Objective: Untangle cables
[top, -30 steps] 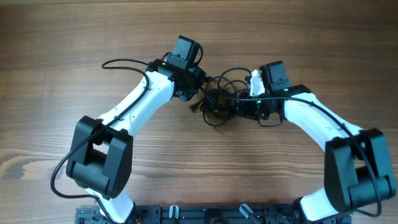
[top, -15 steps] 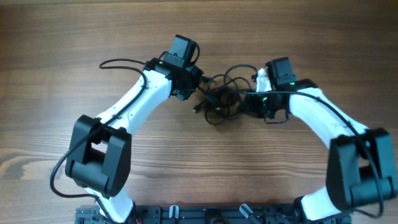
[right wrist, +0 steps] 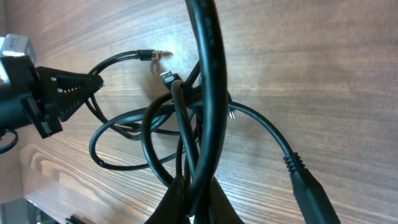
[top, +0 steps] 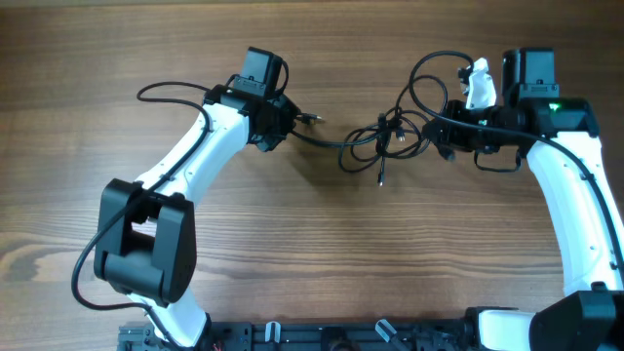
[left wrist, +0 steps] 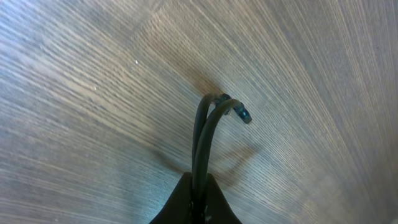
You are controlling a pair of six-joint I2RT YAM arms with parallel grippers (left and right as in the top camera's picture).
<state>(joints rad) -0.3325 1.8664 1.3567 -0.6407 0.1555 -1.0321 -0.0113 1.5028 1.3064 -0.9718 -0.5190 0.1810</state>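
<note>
The black cables (top: 385,141) hang as a knotted bundle stretched between my two grippers above the wooden table. My left gripper (top: 291,121) is shut on a doubled cable end (left wrist: 205,134) with a small plug at its tip (left wrist: 244,115). My right gripper (top: 446,134) is shut on several cable strands (right wrist: 205,118) of the bundle. A loop rises above the bundle near the right gripper (top: 429,73), and a plug end dangles below the knot (top: 381,178). In the right wrist view my left gripper shows at the far left (right wrist: 93,81).
The wooden table (top: 312,253) lies under both arms. A white piece (top: 478,83) sits on the right arm near its wrist. The left arm's own fixed wire (top: 166,93) loops beside its forearm.
Both grippers have moved apart, the left to the left and the right far to the upper right. The bundle has been pulled out from a tight clump into a stretched line.
</note>
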